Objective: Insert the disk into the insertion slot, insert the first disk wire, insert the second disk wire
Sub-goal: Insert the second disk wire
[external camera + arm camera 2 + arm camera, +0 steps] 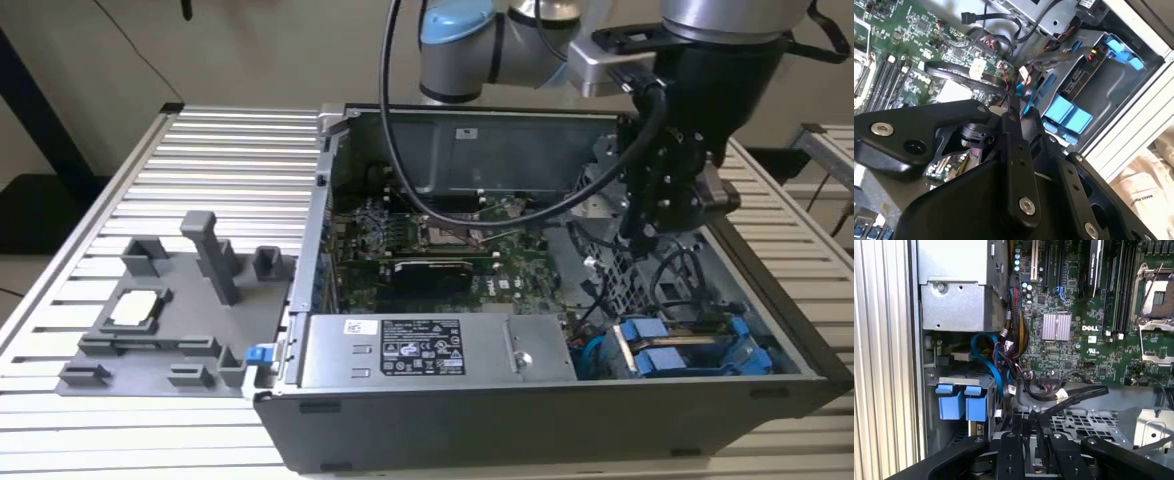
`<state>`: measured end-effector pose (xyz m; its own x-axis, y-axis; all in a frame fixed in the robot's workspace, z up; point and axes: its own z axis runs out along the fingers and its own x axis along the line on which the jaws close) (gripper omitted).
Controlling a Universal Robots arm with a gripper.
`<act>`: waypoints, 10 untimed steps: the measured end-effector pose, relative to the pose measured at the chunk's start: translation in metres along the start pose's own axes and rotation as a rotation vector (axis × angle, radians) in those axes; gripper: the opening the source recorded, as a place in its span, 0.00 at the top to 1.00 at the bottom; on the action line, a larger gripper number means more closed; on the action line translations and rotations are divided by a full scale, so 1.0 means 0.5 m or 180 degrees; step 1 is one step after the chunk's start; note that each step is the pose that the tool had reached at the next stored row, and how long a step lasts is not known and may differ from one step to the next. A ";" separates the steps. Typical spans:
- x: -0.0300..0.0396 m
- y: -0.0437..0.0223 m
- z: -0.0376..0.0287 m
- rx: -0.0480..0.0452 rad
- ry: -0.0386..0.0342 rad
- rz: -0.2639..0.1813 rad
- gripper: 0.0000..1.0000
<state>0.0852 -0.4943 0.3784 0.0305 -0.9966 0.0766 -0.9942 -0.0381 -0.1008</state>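
Hand (654,228) hangs inside the open PC case (534,420) in the exterior view. The arm drops steeply from above and its tip is low over the black cables (681,268). It's partly open. The disk (674,358) sits in the insertion slot (721,322) at the case's near corner on the exterior view's right, blue tabs just beside the silver power-supply box (427,350). This view also takes in the grey fixture tray (160,310) on the slatted counter (80,200), right beside the case.

Second wrist view, close in: hand's black linkage takes up the foreground. Its tip (1011,107) is just beside a thin blue cable (1026,102) and near the disk's blue tabs (1069,115), w/ grey bay wall behind them.

First wrist view, over the motherboard (1094,355): a flat black cable (1074,395) runs across toward the hand (1028,429). The blue cable loops above the tabs (961,402), near a silver heatsink (1056,326)
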 end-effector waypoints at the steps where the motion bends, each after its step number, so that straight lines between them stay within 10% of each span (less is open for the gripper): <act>1: -0.002 0.002 0.001 0.0026 0.0012 0.0000 0.73; 4: -0.008 0.011 0.003 0.0110 0.0037 0.0000 0.73; 10: -0.010 0.031 0.007 0.0174 0.0127 -0.0010 0.73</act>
<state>0.0702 -0.4899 0.3731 0.0285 -0.9928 0.1164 -0.9869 -0.0464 -0.1545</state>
